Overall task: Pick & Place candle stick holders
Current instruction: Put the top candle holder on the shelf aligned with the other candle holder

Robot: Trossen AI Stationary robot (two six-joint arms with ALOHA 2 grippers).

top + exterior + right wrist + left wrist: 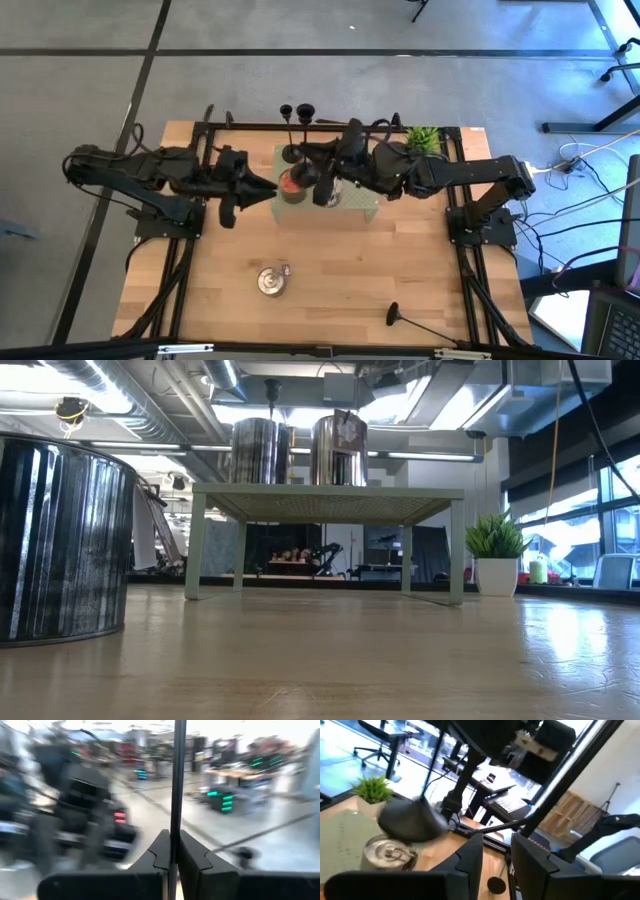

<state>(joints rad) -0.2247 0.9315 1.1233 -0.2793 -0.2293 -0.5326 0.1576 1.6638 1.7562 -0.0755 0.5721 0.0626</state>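
Our right gripper (171,851) clamped on a candle stick holder's stem (177,780) above the green riser (362,205), our left gripper (496,857) parted beside it, another holder (395,317) lying on our wooden table (340,280), grey floor (80,90) beyond.

Table: your light wooden table (330,270) carries everything.
Middle, far: a pale green stand (362,205).
Far right: a potted plant (423,138).
Near, left of middle: a silver tin can (271,281).
Near right: one candle stick holder (420,323), lying down.
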